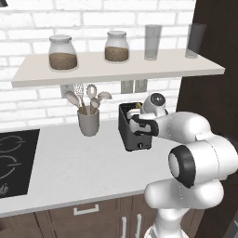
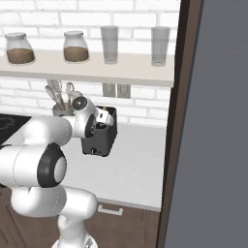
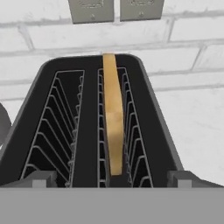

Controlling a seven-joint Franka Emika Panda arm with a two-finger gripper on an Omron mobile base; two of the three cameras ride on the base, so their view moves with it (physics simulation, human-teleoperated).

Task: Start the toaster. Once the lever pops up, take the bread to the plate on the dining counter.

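Dark grey, boxy two-slot toaster (image 3: pixel 94 127) stands on the white kitchen counter (image 1: pixel 79 172) against the white brick wall, just beside a grey cup of wooden spoons (image 1: pixel 88 120); its two wire-lined slots run lengthwise away from the hand camera toward the wall; a thin light tan slice of bread (image 3: pixel 113 118) stands on edge in the right slot, its long edge along the slot; the white arm's two-finger gripper (image 3: pixel 111 180) hovers just above the toaster, fingers spread wide, holding nothing.
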